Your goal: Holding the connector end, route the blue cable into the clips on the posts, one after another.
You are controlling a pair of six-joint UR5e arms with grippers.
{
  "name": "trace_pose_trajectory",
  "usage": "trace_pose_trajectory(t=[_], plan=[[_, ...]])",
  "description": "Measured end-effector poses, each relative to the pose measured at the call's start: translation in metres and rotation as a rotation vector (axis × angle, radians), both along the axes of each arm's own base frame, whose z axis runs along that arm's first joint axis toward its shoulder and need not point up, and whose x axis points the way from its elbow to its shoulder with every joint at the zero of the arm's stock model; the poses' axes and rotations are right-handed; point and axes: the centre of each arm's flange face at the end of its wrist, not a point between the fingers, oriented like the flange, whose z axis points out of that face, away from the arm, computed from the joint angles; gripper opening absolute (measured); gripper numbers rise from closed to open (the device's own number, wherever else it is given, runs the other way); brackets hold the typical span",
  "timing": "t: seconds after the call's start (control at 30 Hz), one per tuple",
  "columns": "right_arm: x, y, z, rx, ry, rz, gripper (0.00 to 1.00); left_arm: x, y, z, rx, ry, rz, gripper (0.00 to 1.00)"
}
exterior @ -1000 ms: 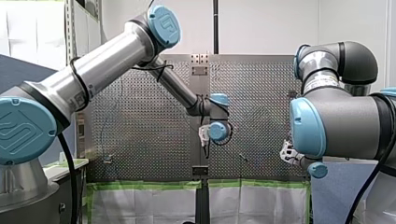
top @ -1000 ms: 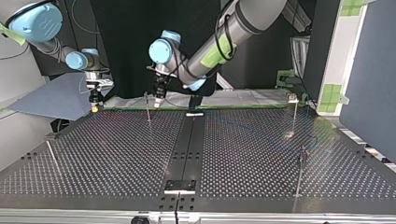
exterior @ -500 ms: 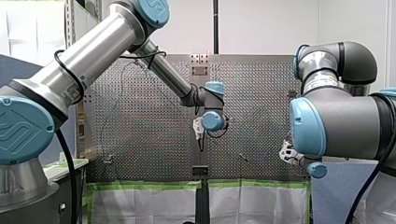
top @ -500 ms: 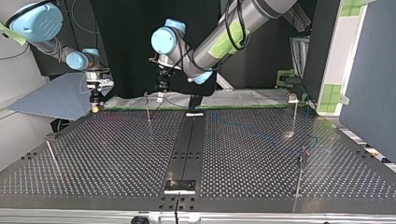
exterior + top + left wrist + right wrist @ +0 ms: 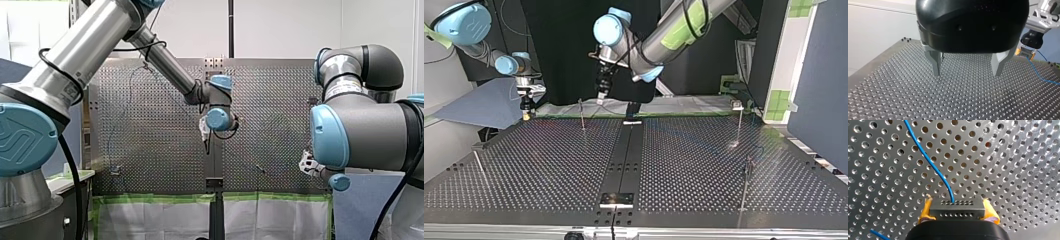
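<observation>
Since a second ago my left arm (image 5: pixel 674 30) has lifted, and my left hand (image 5: pixel 601 96) now hangs higher above the worktop (image 5: pixel 549 165), further up from the mid post (image 5: pixel 582 114) it stood beside in the top view; my right arm (image 5: pixel 474 30) has kept its place at that view's left. Both arms reach over the perforated worktop, where more thin rods stand: the far right post (image 5: pixel 740 122), the near right post (image 5: pixel 745 185) and the leaning near left post (image 5: pixel 479 167). My left hand has its two metal fingers (image 5: pixel 936 63) spread wide, with only bare worktop showing between them. My right hand (image 5: pixel 958 212) sits low near the worktop's far edge at the top view's left, its yellow pads (image 5: pixel 926 210) pressed on either side of the dark connector (image 5: pixel 957 206), pinching it. The blue cable (image 5: pixel 930 162) leaves the middle of the connector's face, ahead of my right hand, and curves away across the holes. In the left wrist view the cable trails from my right hand down onto the worktop, well apart from my left hand's fingers
</observation>
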Motion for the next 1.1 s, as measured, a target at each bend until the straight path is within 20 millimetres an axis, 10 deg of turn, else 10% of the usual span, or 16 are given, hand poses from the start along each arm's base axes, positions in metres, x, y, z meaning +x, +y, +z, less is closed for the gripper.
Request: trace_pose_trajectory(t=[1.1], plan=[[0.006,-0.006,0.051,0.001,0.204,-0.008,0.0,-0.085,0.096,0.05,0.012,0.017,0.015,1.0]])
